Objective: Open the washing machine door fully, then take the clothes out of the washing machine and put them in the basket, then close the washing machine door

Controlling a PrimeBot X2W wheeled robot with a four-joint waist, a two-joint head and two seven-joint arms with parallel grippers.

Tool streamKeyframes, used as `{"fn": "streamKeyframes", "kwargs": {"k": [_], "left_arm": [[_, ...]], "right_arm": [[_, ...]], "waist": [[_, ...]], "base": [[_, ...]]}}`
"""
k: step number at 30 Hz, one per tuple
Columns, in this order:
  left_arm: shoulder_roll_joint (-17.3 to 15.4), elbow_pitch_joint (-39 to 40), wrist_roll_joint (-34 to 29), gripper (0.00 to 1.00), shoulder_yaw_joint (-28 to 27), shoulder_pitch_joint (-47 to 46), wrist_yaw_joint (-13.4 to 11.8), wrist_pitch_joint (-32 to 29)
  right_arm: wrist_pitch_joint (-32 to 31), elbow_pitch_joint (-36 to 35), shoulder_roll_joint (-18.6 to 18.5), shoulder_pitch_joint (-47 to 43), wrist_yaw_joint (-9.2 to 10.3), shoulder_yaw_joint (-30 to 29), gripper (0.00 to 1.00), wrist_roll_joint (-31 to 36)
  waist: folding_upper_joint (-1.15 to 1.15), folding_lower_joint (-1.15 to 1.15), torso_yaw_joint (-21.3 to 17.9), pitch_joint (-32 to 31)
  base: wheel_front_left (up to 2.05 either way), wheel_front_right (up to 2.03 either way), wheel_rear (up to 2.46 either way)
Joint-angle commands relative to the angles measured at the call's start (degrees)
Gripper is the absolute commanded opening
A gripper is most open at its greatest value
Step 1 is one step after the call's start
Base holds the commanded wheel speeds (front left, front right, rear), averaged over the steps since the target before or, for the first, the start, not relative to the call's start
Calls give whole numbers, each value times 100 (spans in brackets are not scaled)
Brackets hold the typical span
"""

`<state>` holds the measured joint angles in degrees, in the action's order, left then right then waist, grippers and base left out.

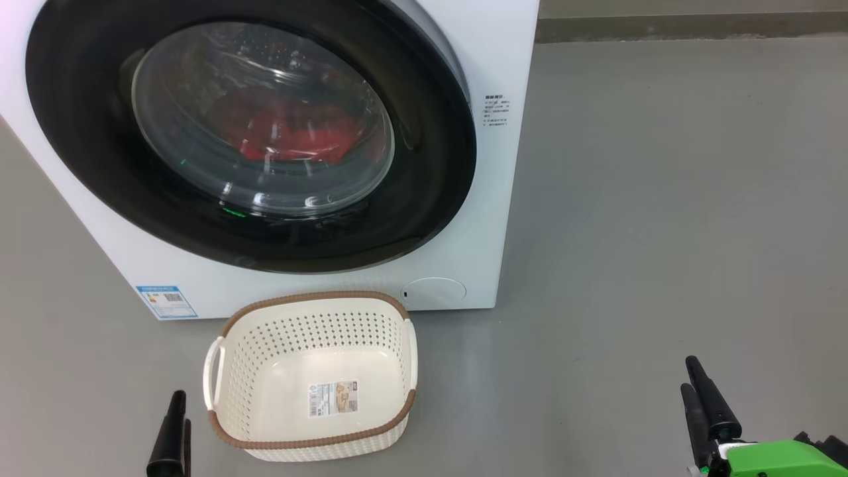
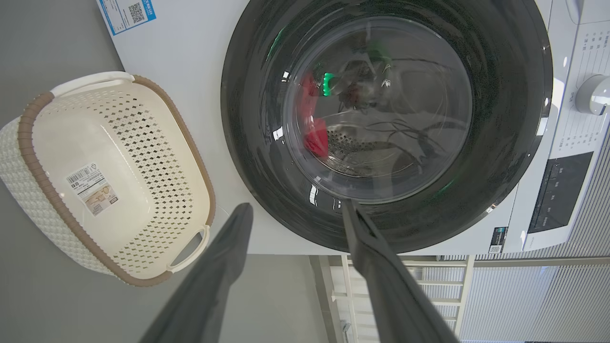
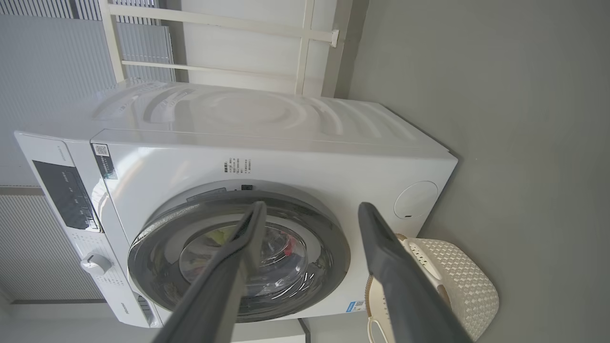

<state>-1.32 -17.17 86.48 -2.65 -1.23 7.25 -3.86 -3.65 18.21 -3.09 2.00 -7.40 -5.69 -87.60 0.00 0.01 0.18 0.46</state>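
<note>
The white washing machine (image 1: pixel 507 199) stands ahead with its round black-rimmed door (image 1: pixel 86 159) standing slightly ajar. Red clothes (image 1: pixel 291 132) show through the glass bowl, and also in the left wrist view as clothes (image 2: pixel 317 138) behind the door (image 2: pixel 500 143). The cream basket (image 1: pixel 311 298), with only a paper label inside, sits on the floor just before the machine. My left gripper (image 1: pixel 175 424) hangs low beside the basket's left handle, open (image 2: pixel 294 206) and holding nothing. My right gripper (image 1: pixel 690 377) is far to the right, open (image 3: pixel 312 206) and holding nothing, looking at the machine (image 3: pixel 286 143) and basket (image 3: pixel 467 286).
Grey floor (image 1: pixel 662 199) stretches wide to the machine's right. A blue label (image 1: pixel 165 301) and a round cover (image 1: pixel 434 291) sit low on the front. The control panel's knob (image 2: pixel 591 93) is at the top. A white frame (image 3: pixel 305 38) stands behind the machine.
</note>
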Motion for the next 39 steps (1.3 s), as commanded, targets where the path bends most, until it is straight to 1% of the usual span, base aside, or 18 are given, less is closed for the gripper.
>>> {"fn": "streamKeyframes", "kwargs": {"k": [1, 18, 35, 39], "left_arm": [[-111, 195, -198, 100, -14, -155, 4, 69], [-65, 361, -1892, 100, 67, -79, -16, 356], [-72, 510, -3180, 100, 194, 7, -84, 643], [-75, 535, -3394, 100, 210, 14, -95, 693]], "right_arm": [[62, -160, -120, 133, -1, 81, 100, 169], [347, -56, -336, 170, -2, 426, 100, 1614], [631, -56, -485, 177, -4, 661, 100, 2728], [682, -59, -506, 185, -4, 698, 100, 2912]], "waist": [[0, 0, 2, 3], [0, -1, 31, 10], [0, -1, 45, 7], [0, -1, 48, 16]], "base": [[0, 0, 0], [0, 0, 0], [0, 0, 0], [0, 0, 0]]}}
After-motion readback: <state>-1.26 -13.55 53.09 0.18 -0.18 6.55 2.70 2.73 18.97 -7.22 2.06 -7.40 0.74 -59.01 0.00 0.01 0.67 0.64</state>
